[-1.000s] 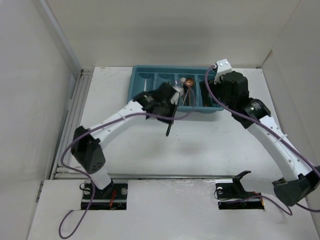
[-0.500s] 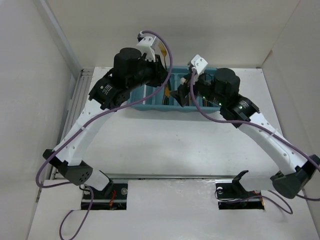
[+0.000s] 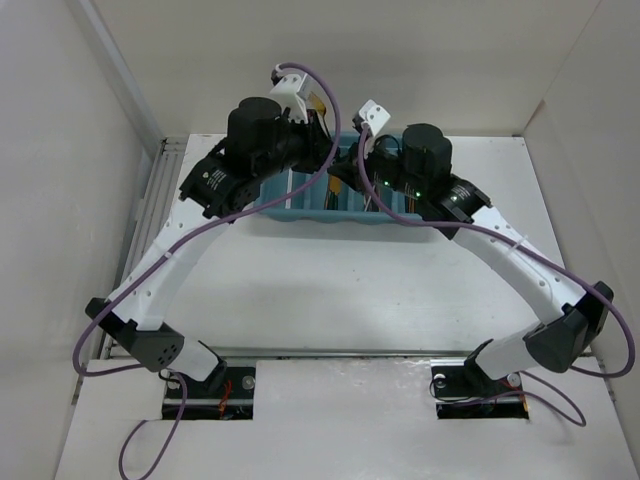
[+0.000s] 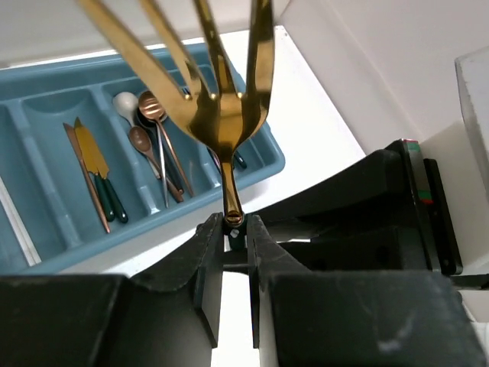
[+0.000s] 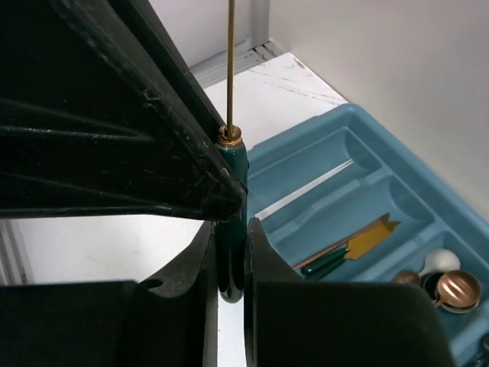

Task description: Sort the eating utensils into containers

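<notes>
Overhead looks down — close wrist views share the tray (image 4: pixel 46 153).

White table (image 3: pixel 350 290), plain white walls (image 3: pixel 350 70)

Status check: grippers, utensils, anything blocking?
Left gripper shut on gold fork, near tray. Right gripper shut on green-handled utensil. Knives, spoons already in tray. Grippers close together; no other obstruction.
</notes>
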`<state>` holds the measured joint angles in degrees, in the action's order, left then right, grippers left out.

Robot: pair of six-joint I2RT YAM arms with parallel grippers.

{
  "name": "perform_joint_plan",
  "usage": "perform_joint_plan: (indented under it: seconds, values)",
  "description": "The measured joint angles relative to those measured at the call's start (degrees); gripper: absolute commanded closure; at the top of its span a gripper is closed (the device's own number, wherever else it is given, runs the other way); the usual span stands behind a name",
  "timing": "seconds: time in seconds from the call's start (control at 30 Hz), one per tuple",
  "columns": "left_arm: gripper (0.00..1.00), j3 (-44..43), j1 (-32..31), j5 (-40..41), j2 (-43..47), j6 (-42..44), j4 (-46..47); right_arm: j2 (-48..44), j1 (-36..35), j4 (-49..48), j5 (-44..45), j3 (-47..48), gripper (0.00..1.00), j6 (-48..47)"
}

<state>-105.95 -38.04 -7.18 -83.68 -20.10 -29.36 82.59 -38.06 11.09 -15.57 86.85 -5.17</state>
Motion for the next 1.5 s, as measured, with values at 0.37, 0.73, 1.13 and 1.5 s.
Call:
perform_joint_plan:
  seconds: [0.37,0.73,1.13,1.5]
  values:
    - [0.0,1.5,1.4,-0.3,1.0,-0.8,0.3,-0.4,3.6,-2.4,6.5,-1.1,1.0,2.6]
    - [0.0,6.4,1.2,9.9,3.6,2.7,-3.1,21.2,19.6,15.8,28.0,10.5,0.94,4.7]
    - [0.0,14.2,1.9,10.7,5.8,3.0,-4.5,31.0,21.6,25.9,32.2,10.5,0.67,7.0]
    - [0.0,33.7,7.2,3.0,4.1,2.3,-8.3,29.7,22.7,25.6,32.1,10.1,0.28,7.4]
